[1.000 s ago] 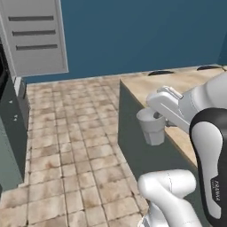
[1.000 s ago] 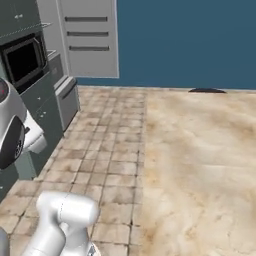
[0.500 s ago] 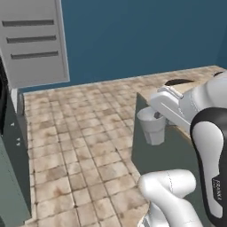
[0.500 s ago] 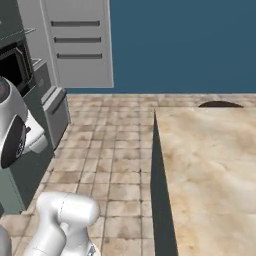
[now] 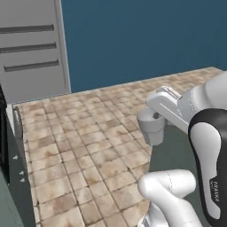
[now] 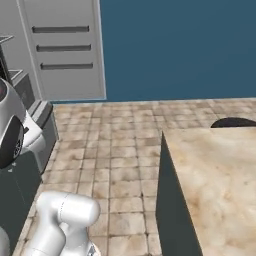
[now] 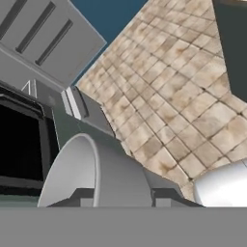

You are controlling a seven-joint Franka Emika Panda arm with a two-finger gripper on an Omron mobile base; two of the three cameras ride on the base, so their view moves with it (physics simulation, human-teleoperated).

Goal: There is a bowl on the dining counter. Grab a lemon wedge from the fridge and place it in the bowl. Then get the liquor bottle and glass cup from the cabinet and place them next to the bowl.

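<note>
My gripper is shut on the glass cup, a small grey translucent tumbler held upright above the tiled floor, beside the dining counter's grey-green base. In the hand view the glass cup looms large between the fingertips of the gripper. The dining counter, with its beige marbled top, stands at the right of the right base view. The bowl, the lemon wedge, the liquor bottle and the cabinet are out of view.
A tall light-grey front with three dark horizontal bars stands at the back left against a blue wall; I cannot tell whether it is the fridge. A dark oven stack lies left. A dark round shape sits at the counter's far edge.
The whole scene has shifted, so the base has moved: the counter has slid rightwards in both base views and more tiled floor shows. The cup stays in my grip.
</note>
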